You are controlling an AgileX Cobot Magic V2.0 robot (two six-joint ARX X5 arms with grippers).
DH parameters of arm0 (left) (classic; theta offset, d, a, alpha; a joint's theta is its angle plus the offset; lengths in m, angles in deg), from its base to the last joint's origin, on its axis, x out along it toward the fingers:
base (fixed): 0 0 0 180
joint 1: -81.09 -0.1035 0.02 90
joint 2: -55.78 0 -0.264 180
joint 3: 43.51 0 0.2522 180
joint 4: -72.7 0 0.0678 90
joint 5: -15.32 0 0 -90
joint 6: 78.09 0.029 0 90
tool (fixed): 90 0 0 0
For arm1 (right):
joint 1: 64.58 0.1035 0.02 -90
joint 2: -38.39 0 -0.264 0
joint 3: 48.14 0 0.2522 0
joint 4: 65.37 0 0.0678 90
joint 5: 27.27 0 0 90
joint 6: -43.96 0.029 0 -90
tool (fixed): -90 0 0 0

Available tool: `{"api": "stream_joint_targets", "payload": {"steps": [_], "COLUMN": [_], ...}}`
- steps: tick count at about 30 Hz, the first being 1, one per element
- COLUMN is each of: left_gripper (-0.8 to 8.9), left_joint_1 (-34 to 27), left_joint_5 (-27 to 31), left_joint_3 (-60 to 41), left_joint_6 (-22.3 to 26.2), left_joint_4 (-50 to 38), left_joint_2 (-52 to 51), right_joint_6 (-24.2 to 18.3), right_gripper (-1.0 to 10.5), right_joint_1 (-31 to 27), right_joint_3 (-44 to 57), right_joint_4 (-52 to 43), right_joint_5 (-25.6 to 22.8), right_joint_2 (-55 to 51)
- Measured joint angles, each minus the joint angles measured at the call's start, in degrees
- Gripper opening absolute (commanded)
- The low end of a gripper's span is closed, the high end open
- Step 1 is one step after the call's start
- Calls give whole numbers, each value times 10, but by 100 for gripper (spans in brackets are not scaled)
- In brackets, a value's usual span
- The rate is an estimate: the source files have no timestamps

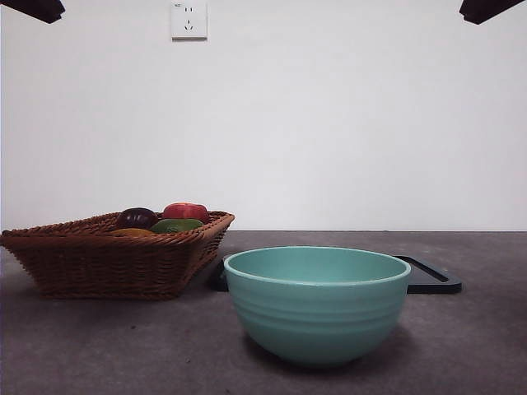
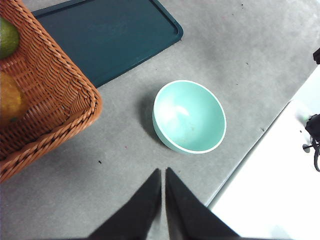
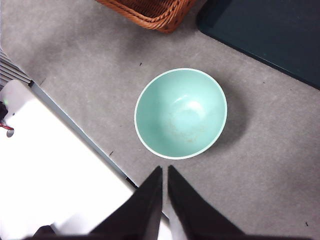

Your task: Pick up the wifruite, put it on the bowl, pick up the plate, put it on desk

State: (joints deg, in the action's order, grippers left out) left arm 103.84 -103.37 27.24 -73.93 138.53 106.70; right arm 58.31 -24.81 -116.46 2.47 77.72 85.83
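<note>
The left gripper [image 2: 163,172] hangs high above the flat grey desk [image 1: 99,346], jaws pressed together and holding nothing. The right gripper [image 3: 164,170] does the same. Below both sits the deep round teal-green ceramic bowl [image 1: 317,303], with nothing in it. Beside the bowl stands a brown woven wicker basket [image 1: 107,259] holding a red apple [image 1: 186,211], a dark purple fruit [image 1: 136,217], a green fruit [image 1: 175,225] and the golden-brown wifruite [image 1: 132,233] (mostly hidden by the rim). Behind the bowl lies a flat dark tray [image 1: 432,280].
</note>
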Motion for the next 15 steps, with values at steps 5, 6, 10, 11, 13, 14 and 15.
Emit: {"api": "stream_joint_targets", "payload": {"steps": [5,6,10,11,13,14,15], "left_gripper": [8,8,8,8,8,8,8], "left_joint_1": [0,0,0,0,0,0,0], "left_joint_5": [0,0,0,0,0,0,0], "left_joint_3": [0,0,0,0,0,0,0], "left_joint_6": [0,0,0,0,0,0,0], "left_joint_4": [0,0,0,0,0,0,0], "left_joint_2": [0,0,0,0,0,0,0], "right_joint_6": [-2,-4,-4,-4,-4,-4,-4], "right_gripper": [6,6,6,6,6,6,6], "right_joint_1": [0,0,0,0,0,0,0], "right_joint_3": [0,0,0,0,0,0,0], "right_joint_4": [0,0,0,0,0,0,0], "right_joint_5": [0,0,0,0,0,0,0], "right_joint_2": [0,0,0,0,0,0,0]}}
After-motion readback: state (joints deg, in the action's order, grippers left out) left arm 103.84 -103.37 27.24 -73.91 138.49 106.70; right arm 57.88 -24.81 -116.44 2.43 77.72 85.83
